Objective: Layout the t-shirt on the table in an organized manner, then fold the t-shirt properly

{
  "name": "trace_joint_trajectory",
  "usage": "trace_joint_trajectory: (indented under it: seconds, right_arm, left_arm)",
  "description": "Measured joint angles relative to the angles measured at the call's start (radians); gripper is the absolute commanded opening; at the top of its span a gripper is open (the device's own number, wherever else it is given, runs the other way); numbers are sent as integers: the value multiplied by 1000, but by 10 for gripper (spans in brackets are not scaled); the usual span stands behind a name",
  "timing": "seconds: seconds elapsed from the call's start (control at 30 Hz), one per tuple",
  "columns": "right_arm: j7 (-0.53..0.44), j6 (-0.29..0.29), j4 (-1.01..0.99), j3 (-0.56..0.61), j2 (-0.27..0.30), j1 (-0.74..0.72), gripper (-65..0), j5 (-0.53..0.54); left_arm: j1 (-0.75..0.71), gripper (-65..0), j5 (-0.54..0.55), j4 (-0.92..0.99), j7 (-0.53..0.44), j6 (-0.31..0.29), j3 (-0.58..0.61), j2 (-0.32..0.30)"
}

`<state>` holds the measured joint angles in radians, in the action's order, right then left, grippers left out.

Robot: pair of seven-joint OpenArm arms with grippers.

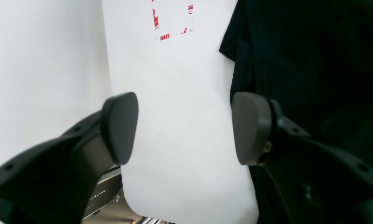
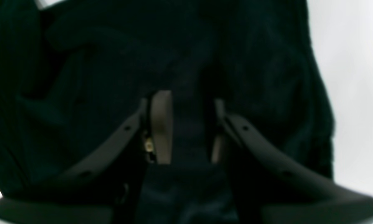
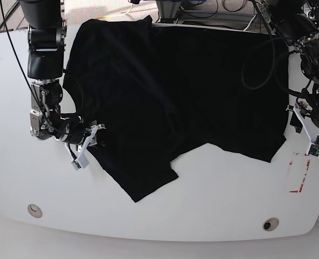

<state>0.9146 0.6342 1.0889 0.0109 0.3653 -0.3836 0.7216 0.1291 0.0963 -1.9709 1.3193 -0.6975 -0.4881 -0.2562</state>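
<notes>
One plain black short-sleeved cloth t-shirt (image 3: pixel 170 91) lies spread but crooked over the far half of the large white smooth table (image 3: pixel 213 199). A flap of it hangs toward the near edge, and its far side runs to the table's back edge.

The right end effector (image 2: pixel 186 127) is closing over the black cloth; in the right wrist view fabric fills the gap between the two pads. In the base view it sits at the shirt's left edge, above the table.

The left end effector (image 1: pixel 186 127) is released, with nothing between its jaws. It hovers over bare table just beside the shirt's other edge, touching no cloth, near the red tape rectangle (image 3: pixel 298 175).

Risks from here, as judgement:
- The pinch may take a bunched fold, maybe more than one layer, so a pull could drag the whole shirt instead of flattening it.
- Only one side would be held, so tugging may skew the shirt further or slide the far edge off the table.
- The grip may be shallow; slipping out mid-pull is possible.
- The left end effector could close on table and miss the cloth edge.

Counts:
- t-shirt: 1
- table: 1
- arms: 2
- round holes (image 3: pixel 34 210) in the table: 2
- tape rectangle: 1
</notes>
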Motion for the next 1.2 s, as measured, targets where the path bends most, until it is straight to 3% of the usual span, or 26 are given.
trace_joint_trajectory:
  seconds: [0.23, 0.4, 0.73, 0.97, 1.2]
  right_arm:
    - [-124, 2, -141, 127, 18, -49, -525, 0]
    - [-220, 17, -298, 138, 12, -90, -526, -26]
    - [-442, 26, -428, 134, 15, -142, -526, -216]
    - [-444, 21, -430, 134, 61, -147, -526, -250]
    - [-440, 16, -430, 132, 101, -146, -526, -262]
  left_arm:
    - [-31, -206, -3, 0, 1, 0, -1, 0]
    - [-27, -206, -2, 0, -2, 0, -1, -1]
    - [-29, -224, -3, 0, -2, 0, -2, -2]
    - [-29, -350, -3, 0, -2, 0, -2, -1]
    - [-38, -358, 0, 0, -2, 0, 16, 4]
